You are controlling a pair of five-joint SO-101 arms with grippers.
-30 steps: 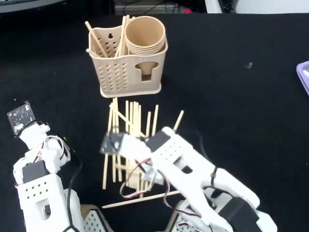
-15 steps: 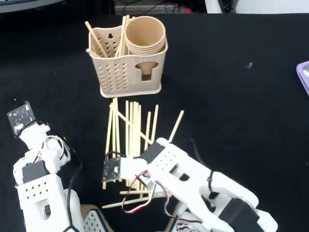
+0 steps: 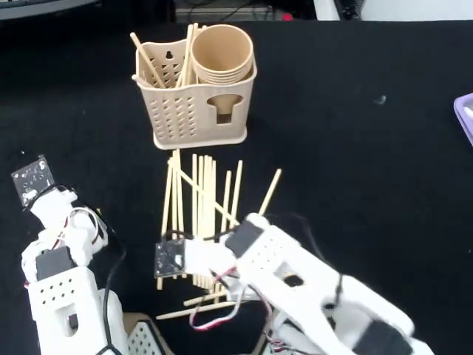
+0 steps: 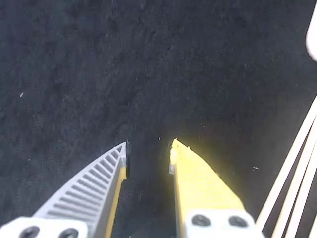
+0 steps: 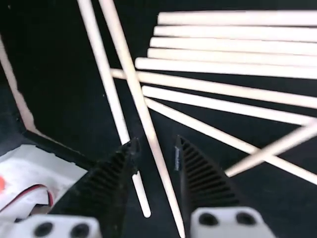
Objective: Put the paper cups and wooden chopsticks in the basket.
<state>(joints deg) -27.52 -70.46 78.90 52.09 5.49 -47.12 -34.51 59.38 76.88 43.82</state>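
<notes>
The beige basket (image 3: 196,111) stands at the back with stacked paper cups (image 3: 222,55) in one compartment and a few wooden chopsticks (image 3: 148,63) in the other. Several more chopsticks (image 3: 199,192) lie in a pile on the black table in front of it. My right arm (image 3: 273,259) is bent over the pile's near end. Its gripper (image 5: 156,144) is open, with one chopstick (image 5: 126,64) running between the black fingers. My left gripper (image 4: 148,146) is open over bare cloth, beside some chopsticks (image 4: 292,173). The left arm (image 3: 59,251) sits at the near left.
A purple object (image 3: 465,111) shows at the right edge of the table. The black cloth to the right of the basket and pile is free room. Two loose chopsticks (image 3: 199,309) lie crosswise near the arm bases.
My right arm has shifted its wrist a little at the pile's near end. The left arm has not moved.
</notes>
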